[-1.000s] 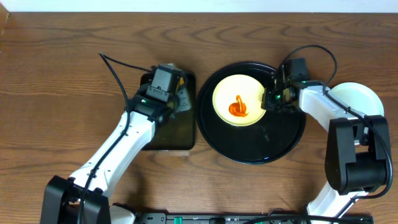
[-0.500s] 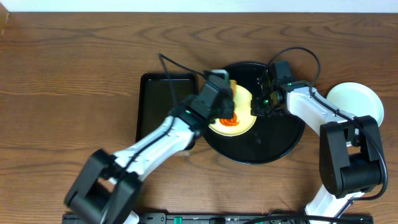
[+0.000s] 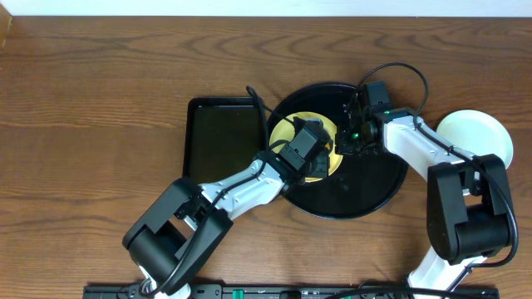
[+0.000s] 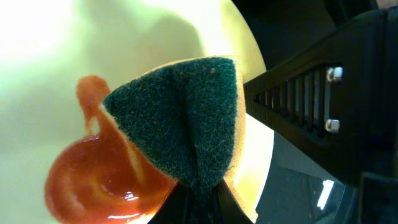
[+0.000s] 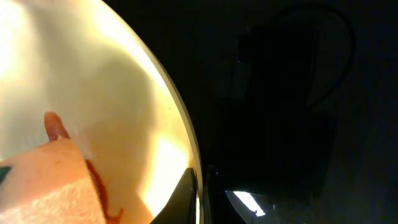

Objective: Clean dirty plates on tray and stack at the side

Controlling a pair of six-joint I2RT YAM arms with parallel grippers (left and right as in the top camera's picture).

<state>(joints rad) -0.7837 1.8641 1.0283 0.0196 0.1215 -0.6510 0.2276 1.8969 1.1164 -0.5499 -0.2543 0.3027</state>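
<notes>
The yellow plate (image 3: 286, 133) sits on the round black tray (image 3: 374, 184), mostly covered from above by the left arm. The left gripper (image 4: 199, 202) is clamped on a folded sponge (image 4: 180, 118), green side up, though only the very tips of its fingers show at the frame's bottom edge. The sponge rests on the plate against a glossy smear of red sauce (image 4: 84, 186). The right gripper (image 5: 200, 183) pinches the plate's right rim, its fingers dark and hard to pick out against the tray. Off to the right on the table (image 3: 91, 100), a pale plate (image 3: 475, 133) is half hidden by the right arm; I can't tell whether it's one or a stack. A rectangular tray (image 3: 218, 141) lies to the left.
</notes>
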